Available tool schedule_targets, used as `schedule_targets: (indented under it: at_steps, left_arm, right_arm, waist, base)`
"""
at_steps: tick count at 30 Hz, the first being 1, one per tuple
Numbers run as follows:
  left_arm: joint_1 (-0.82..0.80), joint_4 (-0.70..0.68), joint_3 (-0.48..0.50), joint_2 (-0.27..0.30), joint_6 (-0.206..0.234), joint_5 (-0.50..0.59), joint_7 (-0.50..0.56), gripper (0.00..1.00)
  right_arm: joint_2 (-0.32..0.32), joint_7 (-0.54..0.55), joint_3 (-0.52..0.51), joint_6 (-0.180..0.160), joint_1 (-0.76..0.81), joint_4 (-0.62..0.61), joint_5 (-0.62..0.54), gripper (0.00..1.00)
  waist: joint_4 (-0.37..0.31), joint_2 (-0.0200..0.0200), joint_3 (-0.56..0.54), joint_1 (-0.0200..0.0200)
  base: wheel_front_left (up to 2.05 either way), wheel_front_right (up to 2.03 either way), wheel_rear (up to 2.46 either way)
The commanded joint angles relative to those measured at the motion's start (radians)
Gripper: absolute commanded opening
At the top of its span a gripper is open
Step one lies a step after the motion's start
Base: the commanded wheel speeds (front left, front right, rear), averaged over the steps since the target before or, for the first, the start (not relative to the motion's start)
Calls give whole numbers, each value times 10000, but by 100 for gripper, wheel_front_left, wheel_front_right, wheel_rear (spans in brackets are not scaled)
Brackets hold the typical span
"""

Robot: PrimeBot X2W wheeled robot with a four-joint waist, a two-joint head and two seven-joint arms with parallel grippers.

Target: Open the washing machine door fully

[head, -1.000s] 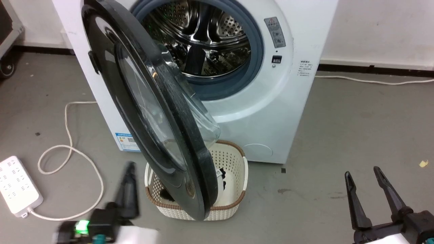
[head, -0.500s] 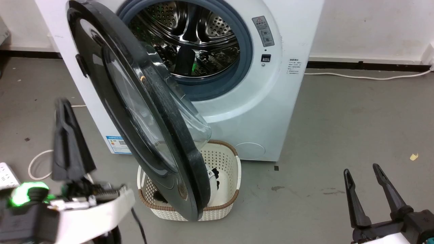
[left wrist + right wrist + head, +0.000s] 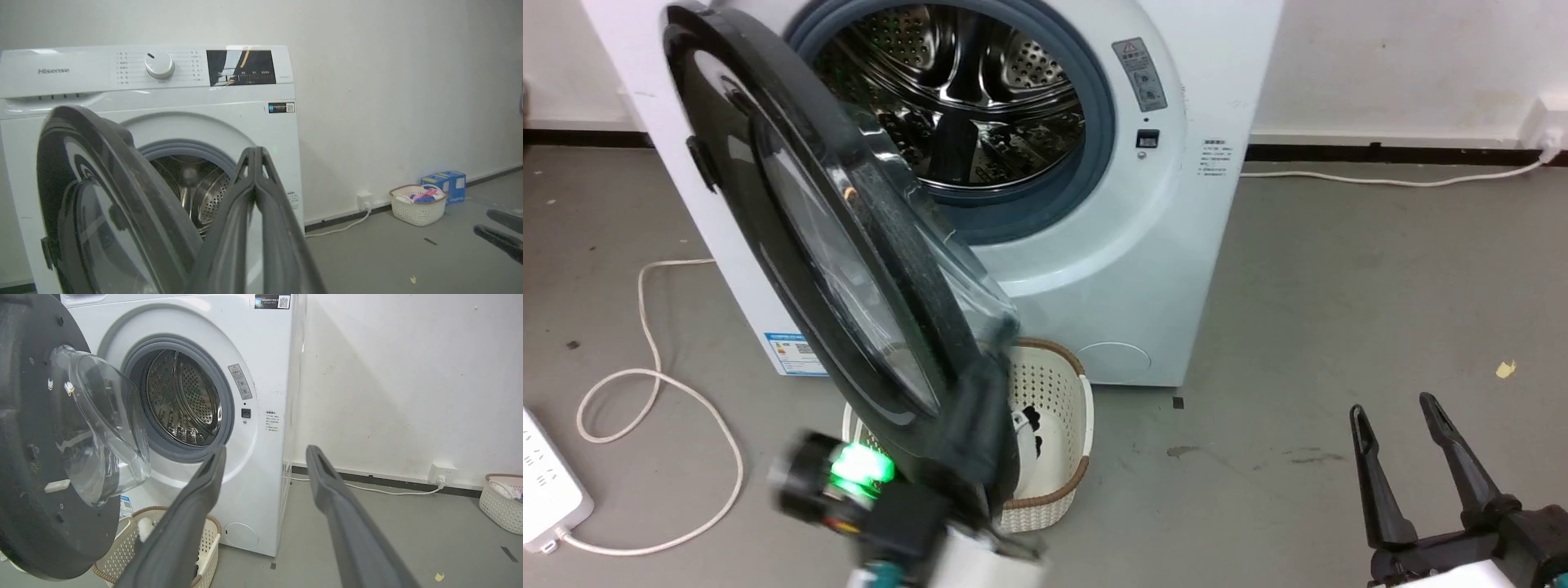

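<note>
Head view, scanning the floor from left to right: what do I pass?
White power strip → looped white cable → cream perforated plastic basket → right gripper, its two long dark fingers open.

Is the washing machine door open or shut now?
Open: the washing machine door stands swung out, and the steel drum behind it lies uncovered.

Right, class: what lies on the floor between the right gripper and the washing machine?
Bare grey floor, a few small marks aside, separates the right gripper from the washing machine; the head view shows it.
</note>
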Motion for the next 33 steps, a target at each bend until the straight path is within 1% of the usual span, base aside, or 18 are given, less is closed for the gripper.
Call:
schedule_targets:
  at_steps: [1,5,9,14,20,26,30,33]
  left_arm:
    - [119,90,-78,38,-48,37,32,0]
    - [380,1047,-708,22,-139,-106,197,0]
    - [268,1912,-1023,9,-118,-304,279,0]
    - [-169,3073,-1066,-2,119,-684,460,0]
    - [-460,4226,-935,-6,363,-1066,31,0]
    - [-330,4731,-802,10,427,-1337,-241,0]
    - [-222,4852,-918,41,395,-1356,-284,0]
    - [-105,4817,-964,78,383,-1406,-292,0]
  right_arm:
    - [43,-43,-16,8,-53,-4,46,100]
    - [43,-43,-151,8,-47,-25,125,100]
    - [43,-43,-156,8,-87,-23,139,100]
    - [43,-43,-111,8,-226,-71,175,100]
    - [43,-43,-99,8,-254,-70,148,100]
    - [43,-43,-102,8,-101,7,73,100]
    - [43,-43,-111,8,15,50,94,100]
    - [43,-43,-82,8,105,87,171,100]
  waist:
    - [-18,0,16,0]
    - [-29,0,111,0]
    - [-17,0,261,0]
    - [44,0,492,0]
    - [289,0,567,0]
    - [1025,0,297,0]
    - [1846,0,48,0]
    - [2598,0,-128,0]
  base:
    - [0,0,0]
    - [0,0,0]
    - [0,0,0]
    - [0,0,0]
    - [0,0,0]
    - [0,0,0]
    - [0,0,0]
    - [0,0,0]
